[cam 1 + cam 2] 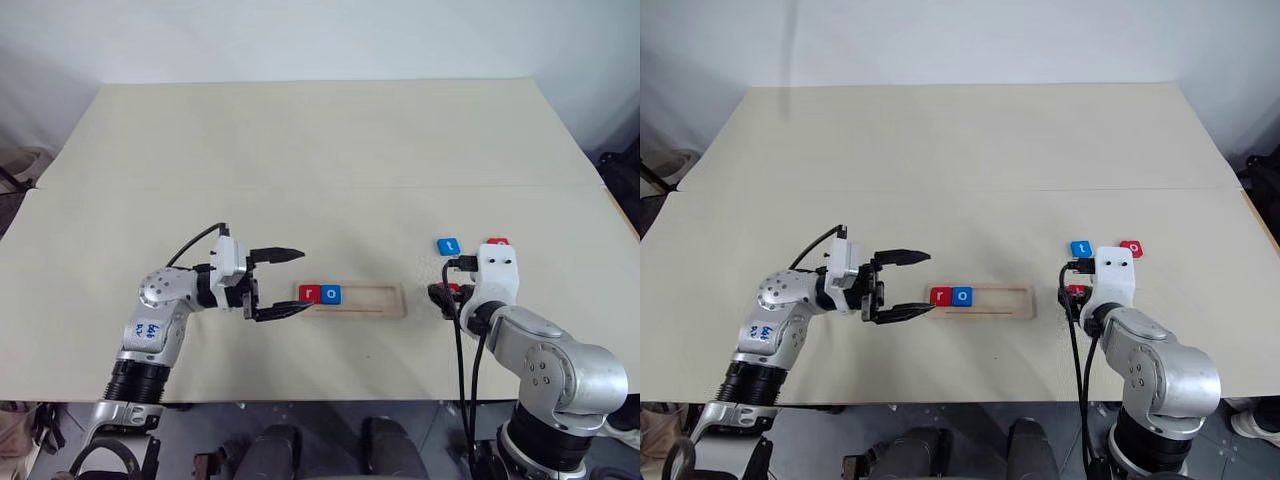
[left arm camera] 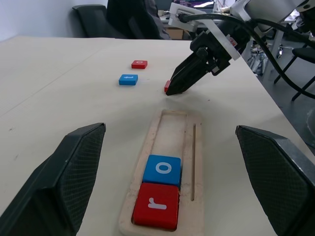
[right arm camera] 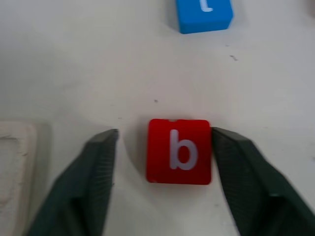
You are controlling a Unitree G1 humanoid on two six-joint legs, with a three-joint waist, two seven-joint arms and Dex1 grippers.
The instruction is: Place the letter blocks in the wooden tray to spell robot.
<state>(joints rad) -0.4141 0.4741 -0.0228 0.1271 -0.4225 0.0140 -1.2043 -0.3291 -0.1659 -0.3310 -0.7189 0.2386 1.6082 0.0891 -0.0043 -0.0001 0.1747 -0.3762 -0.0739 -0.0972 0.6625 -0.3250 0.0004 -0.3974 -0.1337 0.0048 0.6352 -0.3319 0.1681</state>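
Wooden tray (image 1: 350, 300): lies near the table's front edge, with red r block (image 1: 308, 293) and blue o block (image 1: 330, 294) side by side at its left end. Left gripper (image 1: 287, 283): level, jaws wide apart, empty, just left of the tray. Right gripper (image 3: 162, 157): jaws apart, straddling red b block (image 3: 179, 151), one finger touching it. Beyond: blue t block (image 1: 448, 246), red block (image 1: 1131, 248), well apart on the table (image 1: 320, 150).

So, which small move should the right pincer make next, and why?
Probably open wider before closing on the red b block. The right pincer is only half open with the block between its fingers, and the wooden tray holds only r and o, so b comes next.
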